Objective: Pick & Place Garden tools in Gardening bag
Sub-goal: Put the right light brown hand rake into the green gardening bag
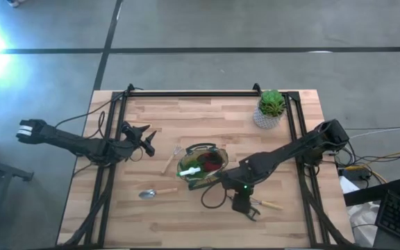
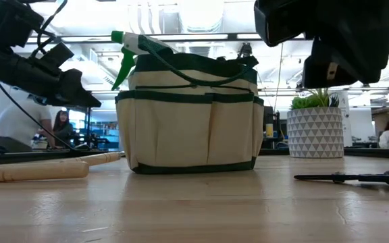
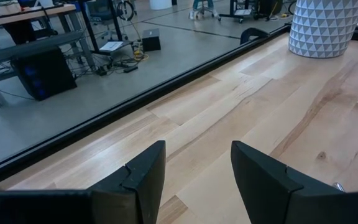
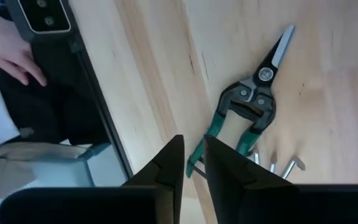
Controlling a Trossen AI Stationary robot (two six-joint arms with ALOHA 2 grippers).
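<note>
the worktop [image 1: 186, 222] is a pale wooden slab edged by a black frame. near its middle stands the gardening bag [image 1: 203, 165], upright, with a green piece and a red piece showing in its mouth. the white plant pot [image 1: 269, 111] sits toward the far right corner. the left gripper [image 1: 146, 140] hangs over the left half of the worktop, fingers spread wide and holding nothing. the right gripper [image 4: 193, 163] is near the front edge, right of the bag, its 2 fingers drawn narrow with only a slim gap, well above the shears [image 4: 253, 106]; no grip on them shows. a wooden-handled fork [image 1: 170, 160] lies just left of the bag, and a metal trowel [image 1: 153, 193] lies nearer the front edge. another wooden-handled tool [image 1: 269, 204] lies beside the right gripper.
</note>
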